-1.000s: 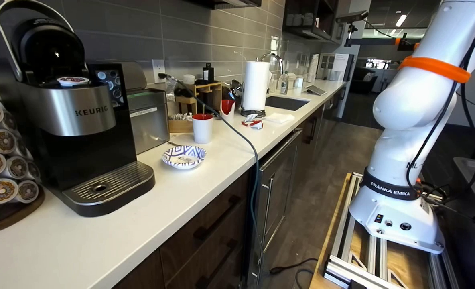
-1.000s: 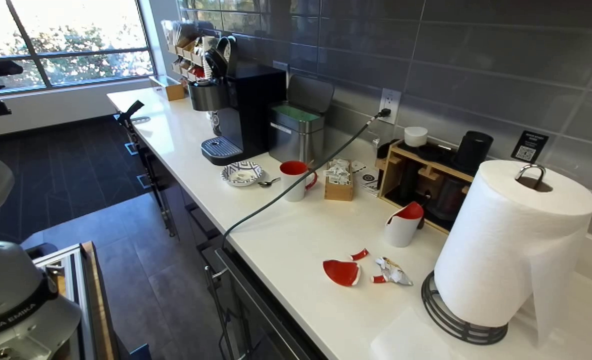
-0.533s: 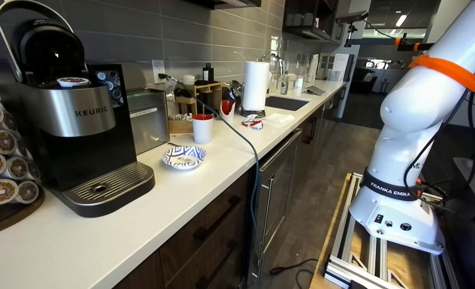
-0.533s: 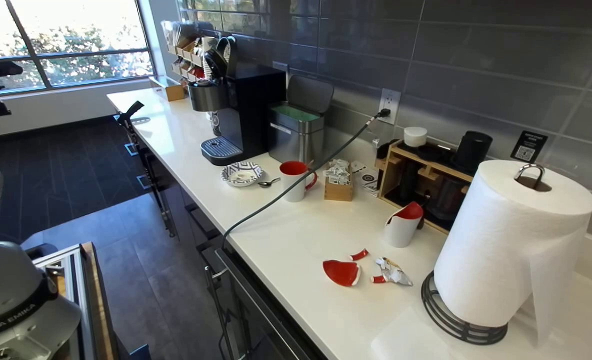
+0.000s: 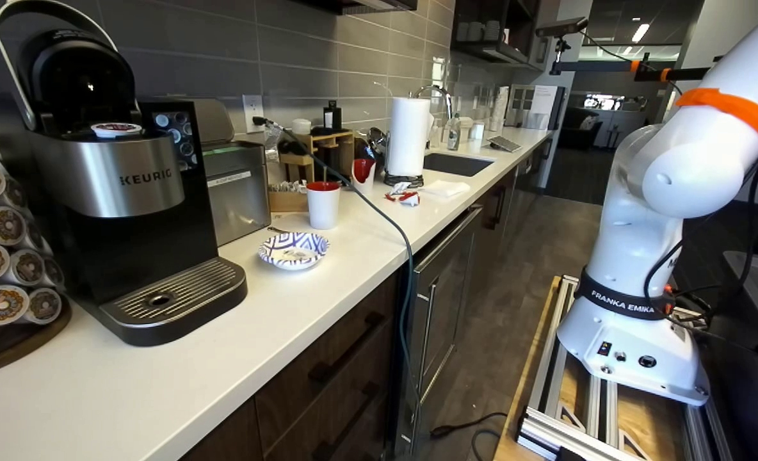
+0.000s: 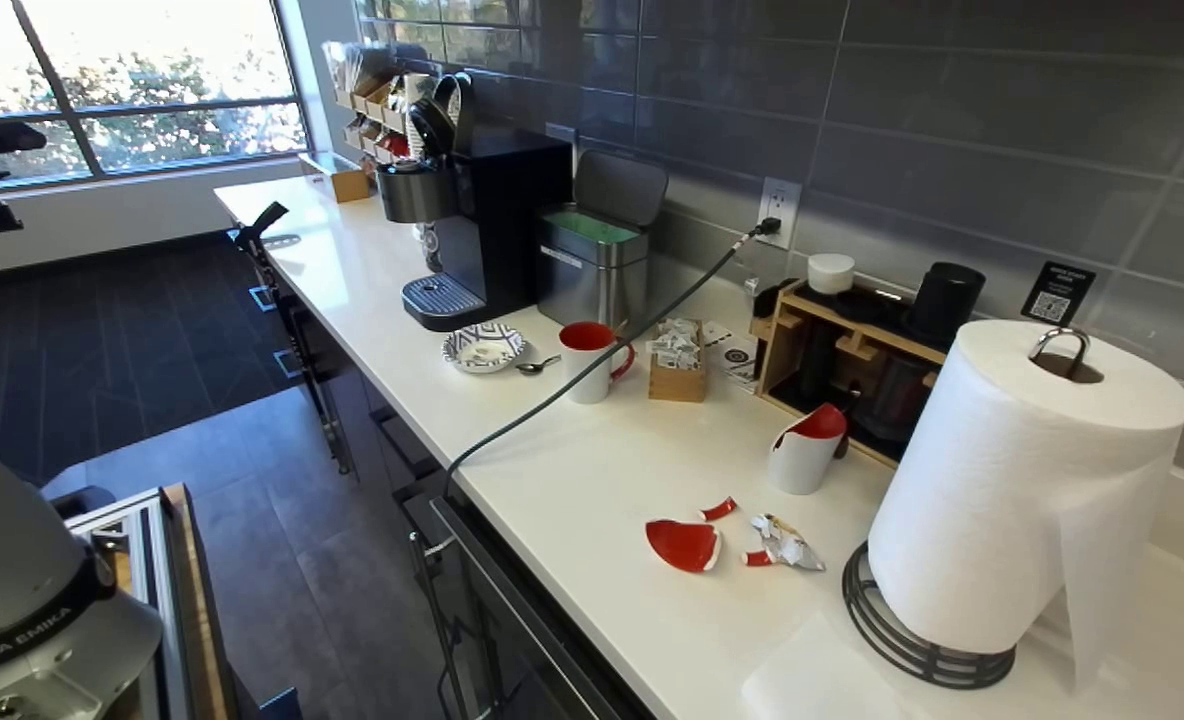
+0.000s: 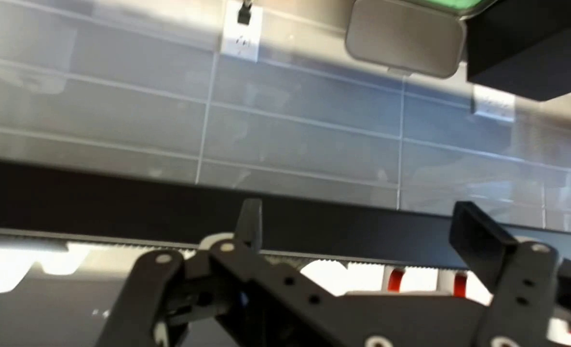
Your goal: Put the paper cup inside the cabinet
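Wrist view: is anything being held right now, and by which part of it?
Nothing is held. The gripper stands open, its fingers wide apart, and the dark cabinet edge shows across the gap between them.

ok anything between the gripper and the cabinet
Nothing visible stands between the open gripper and the cabinet's edge. In the wrist view, red-handled mugs past that edge might crowd the spot. No cup shows in the gripper.

Kitchen, probably office: coffee machine [image 5: 142, 182], sink [image 5: 458, 164].
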`<action>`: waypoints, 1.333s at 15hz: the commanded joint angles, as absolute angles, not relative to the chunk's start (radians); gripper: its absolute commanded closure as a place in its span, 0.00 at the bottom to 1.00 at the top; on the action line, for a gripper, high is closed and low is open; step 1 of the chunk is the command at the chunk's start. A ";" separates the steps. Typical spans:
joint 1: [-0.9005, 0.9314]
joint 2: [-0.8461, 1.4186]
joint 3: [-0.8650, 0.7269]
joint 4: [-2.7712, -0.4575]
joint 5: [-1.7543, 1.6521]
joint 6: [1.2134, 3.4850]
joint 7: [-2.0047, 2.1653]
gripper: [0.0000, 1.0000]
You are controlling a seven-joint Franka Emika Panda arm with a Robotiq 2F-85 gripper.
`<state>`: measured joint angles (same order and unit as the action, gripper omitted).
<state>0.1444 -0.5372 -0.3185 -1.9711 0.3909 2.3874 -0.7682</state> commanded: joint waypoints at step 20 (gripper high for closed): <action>-0.019 -0.466 -0.187 -2.172 -0.178 2.037 -0.823 0.00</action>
